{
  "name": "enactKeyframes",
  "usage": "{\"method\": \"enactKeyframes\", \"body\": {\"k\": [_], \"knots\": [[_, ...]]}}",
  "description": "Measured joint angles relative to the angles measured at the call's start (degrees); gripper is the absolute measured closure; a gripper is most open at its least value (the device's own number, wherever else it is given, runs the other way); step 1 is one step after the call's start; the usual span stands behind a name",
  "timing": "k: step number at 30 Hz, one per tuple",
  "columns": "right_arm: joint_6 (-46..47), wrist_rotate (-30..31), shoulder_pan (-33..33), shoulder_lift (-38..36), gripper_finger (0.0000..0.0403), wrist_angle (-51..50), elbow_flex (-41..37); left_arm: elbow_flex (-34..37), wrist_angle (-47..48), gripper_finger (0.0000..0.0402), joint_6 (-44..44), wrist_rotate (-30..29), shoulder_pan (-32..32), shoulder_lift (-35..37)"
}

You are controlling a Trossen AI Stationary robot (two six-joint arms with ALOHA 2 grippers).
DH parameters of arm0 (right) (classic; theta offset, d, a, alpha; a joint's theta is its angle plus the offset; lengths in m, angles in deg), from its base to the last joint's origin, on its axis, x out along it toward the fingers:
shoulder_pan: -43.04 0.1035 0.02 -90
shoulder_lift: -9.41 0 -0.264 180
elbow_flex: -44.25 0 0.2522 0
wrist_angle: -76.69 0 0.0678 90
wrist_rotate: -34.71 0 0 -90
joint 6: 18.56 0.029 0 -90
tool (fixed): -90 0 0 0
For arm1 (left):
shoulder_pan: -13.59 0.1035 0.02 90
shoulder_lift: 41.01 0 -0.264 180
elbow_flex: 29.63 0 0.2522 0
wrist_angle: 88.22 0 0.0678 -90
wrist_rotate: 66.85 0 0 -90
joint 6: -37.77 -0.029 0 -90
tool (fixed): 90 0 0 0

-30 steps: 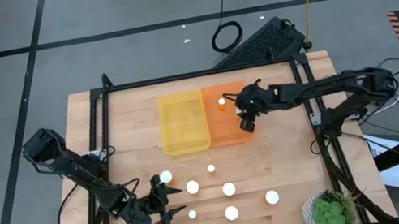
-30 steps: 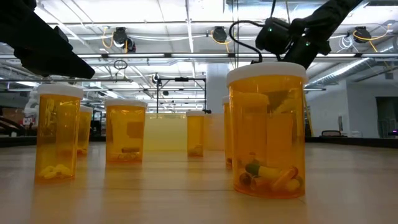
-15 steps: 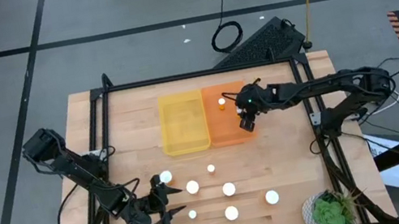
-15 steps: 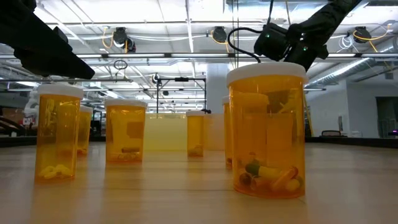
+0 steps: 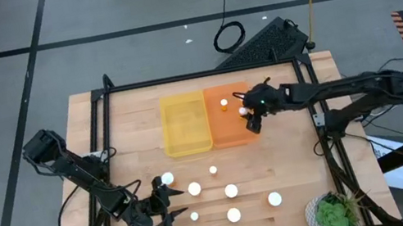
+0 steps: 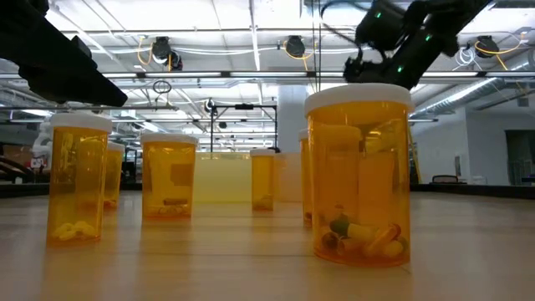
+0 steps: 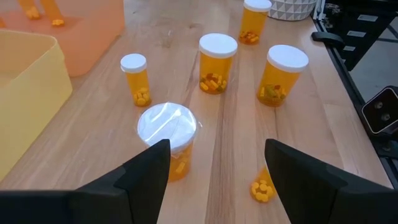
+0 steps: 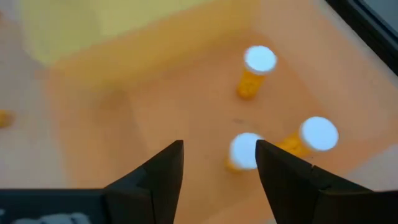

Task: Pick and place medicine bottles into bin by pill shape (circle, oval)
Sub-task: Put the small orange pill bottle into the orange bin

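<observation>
The right claw hangs over the orange bin, fingers apart and empty, above three bottles standing in it. The left claw waits with fingers apart near the front of the tabletop, just left of a big-capped bottle, others beyond.

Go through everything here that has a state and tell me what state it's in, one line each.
Left gripper: open, empty, low over the table near the loose bottles.
Right gripper: open, empty, above the orange bin.
Orange bin: holds three capped bottles.
Yellow bin: no bottles visible inside.
Loose bottles on the table: upright, capped.
</observation>
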Motion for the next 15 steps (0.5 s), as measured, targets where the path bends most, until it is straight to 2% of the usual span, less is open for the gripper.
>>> {"method": "enactKeyframes", "body": {"k": [7,15], "knots": [[5.9,0.44,10.08,-8.41,0.0208,-3.6,0.0,0.0,-0.72,0.0135,0.55,0.17,-0.04,0.0],[8.12,9.36,24.58,-11.87,0.0208,-2.77,0.0,0.0,-2.05,0.0135,-3.31,0.61,-2.83,0.0]]}}
